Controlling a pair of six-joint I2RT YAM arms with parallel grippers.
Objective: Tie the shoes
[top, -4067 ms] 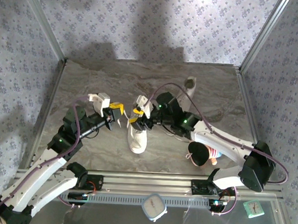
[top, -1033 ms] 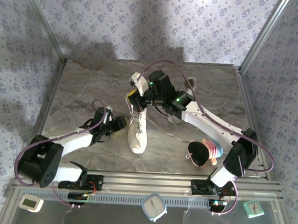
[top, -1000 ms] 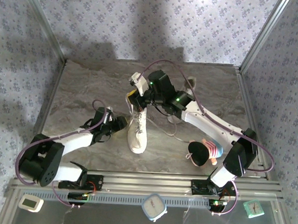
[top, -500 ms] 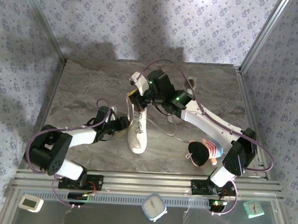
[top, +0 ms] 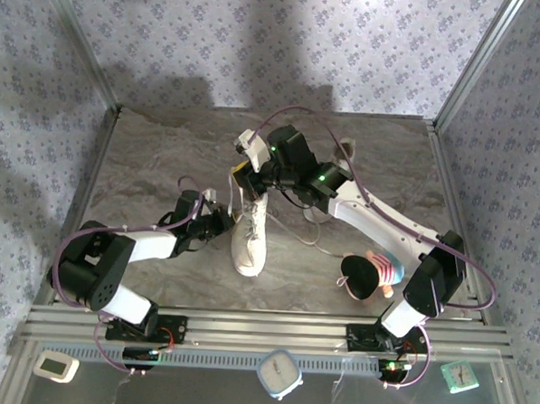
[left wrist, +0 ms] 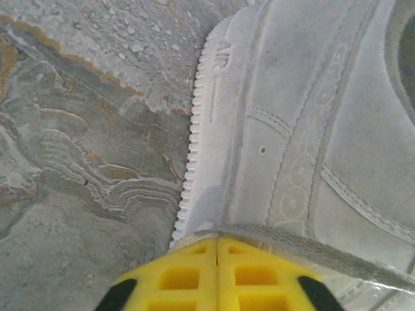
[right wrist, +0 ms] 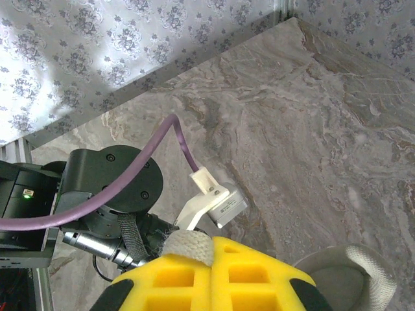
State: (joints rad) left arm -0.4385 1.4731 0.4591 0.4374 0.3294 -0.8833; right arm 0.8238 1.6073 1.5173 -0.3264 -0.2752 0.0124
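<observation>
One white shoe (top: 248,242) lies mid-table, toe toward me. The other shoe (top: 346,153) is mostly hidden behind the right arm. My left gripper (top: 227,221) sits low against the near shoe's left side. In the left wrist view its yellow fingertips (left wrist: 194,272) are shut on a white lace (left wrist: 311,250) that runs off right along the shoe's side (left wrist: 292,129). My right gripper (top: 245,176) hangs above the shoe's opening. It (right wrist: 214,241) is shut on a lace end (right wrist: 189,246) sticking out between the tips.
A black-and-pink plush toy (top: 368,275) lies at the right front beside the right arm. A loose lace (top: 315,233) trails on the marble table (top: 154,160) right of the shoe. Patterned walls and metal posts close in the sides. Small clocks (top: 279,373) sit below the front rail.
My left gripper has come down to the lace at the shoe's left side, and its arm has edged closer to the shoe. The right arm has risen a little and shut its gripper.
</observation>
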